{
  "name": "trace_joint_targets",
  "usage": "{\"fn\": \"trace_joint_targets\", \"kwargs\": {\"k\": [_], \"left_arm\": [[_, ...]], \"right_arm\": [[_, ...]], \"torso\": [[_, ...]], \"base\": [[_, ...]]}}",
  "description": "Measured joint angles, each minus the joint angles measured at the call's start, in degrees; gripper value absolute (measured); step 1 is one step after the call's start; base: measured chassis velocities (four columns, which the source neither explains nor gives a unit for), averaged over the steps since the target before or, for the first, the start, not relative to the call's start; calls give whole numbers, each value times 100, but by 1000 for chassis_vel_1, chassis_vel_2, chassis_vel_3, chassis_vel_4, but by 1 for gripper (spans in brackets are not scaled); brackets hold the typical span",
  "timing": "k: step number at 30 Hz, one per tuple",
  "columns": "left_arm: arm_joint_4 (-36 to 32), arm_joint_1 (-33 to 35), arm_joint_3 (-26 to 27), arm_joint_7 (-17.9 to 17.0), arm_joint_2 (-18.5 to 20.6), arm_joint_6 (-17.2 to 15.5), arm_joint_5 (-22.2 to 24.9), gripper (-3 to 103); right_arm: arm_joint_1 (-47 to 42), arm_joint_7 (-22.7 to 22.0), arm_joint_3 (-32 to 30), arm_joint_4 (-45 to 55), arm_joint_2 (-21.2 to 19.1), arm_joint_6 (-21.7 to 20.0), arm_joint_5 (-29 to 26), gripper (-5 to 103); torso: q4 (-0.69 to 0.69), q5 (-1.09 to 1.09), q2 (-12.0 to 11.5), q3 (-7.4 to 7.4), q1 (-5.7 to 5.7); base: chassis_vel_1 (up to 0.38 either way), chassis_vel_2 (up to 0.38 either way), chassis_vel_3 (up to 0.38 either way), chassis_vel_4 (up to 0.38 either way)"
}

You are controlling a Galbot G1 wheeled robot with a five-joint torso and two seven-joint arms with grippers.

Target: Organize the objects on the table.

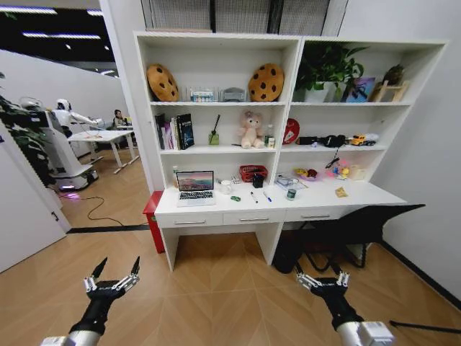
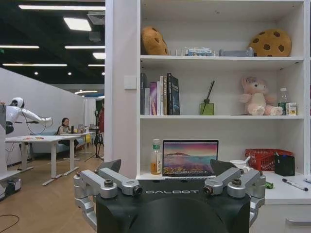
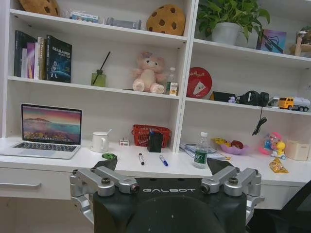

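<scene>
The white table (image 1: 288, 207) stands some way ahead across the floor. On it from left to right lie a silver open laptop (image 1: 195, 187), a tiny green toy car (image 1: 235, 198), a black pen (image 1: 253, 196), a blue pen (image 1: 267, 196), a white-capped bottle (image 1: 291, 193) and a yellow packet (image 1: 341, 192). The right wrist view has the laptop (image 3: 48, 128), car (image 3: 109, 156), both pens (image 3: 141, 158), bottle (image 3: 200, 151) and packet (image 3: 276, 166). My left gripper (image 1: 112, 277) and right gripper (image 1: 320, 277) hang open and empty, high over the floor, well short of the table.
A red mesh basket (image 1: 253, 173) and a white mug (image 1: 226, 187) sit at the back of the desk. A black chair (image 1: 360, 223) stands under its right end, a red bin (image 1: 152, 216) at its left. Wooden floor (image 1: 216, 288) lies open between me and the desk.
</scene>
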State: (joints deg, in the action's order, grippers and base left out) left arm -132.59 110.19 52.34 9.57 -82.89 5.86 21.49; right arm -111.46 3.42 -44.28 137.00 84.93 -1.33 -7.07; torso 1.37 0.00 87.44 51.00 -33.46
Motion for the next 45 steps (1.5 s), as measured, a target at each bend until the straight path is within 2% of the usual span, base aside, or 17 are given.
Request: {"fn": "trace_joint_targets", "kwargs": {"k": [12, 19, 28, 45], "left_arm": [[66, -30, -22, 55, 35, -126, -34, 100], [117, 6, -5, 91, 56, -132, -35, 100], [100, 9, -5, 166, 80, -260, 77, 100], [101, -26, -39, 309, 101, -306, 0, 100]], "right_arm": [[24, 45, 4, -51, -43, 38, 27, 100], [161, 142, -40, -151, -43, 495, 462, 100], [142, 427, 37, -79, -51, 370, 59, 100], [253, 475, -9, -117, -45, 208, 13, 100]], "torso": [[0, 0, 0, 0, 0], [0, 0, 0, 0, 0], [0, 0, 0, 0, 0], [0, 0, 0, 0, 0]], "base": [[0, 0, 0, 0], [0, 0, 0, 0], [0, 0, 0, 0], [0, 0, 0, 0]]}}
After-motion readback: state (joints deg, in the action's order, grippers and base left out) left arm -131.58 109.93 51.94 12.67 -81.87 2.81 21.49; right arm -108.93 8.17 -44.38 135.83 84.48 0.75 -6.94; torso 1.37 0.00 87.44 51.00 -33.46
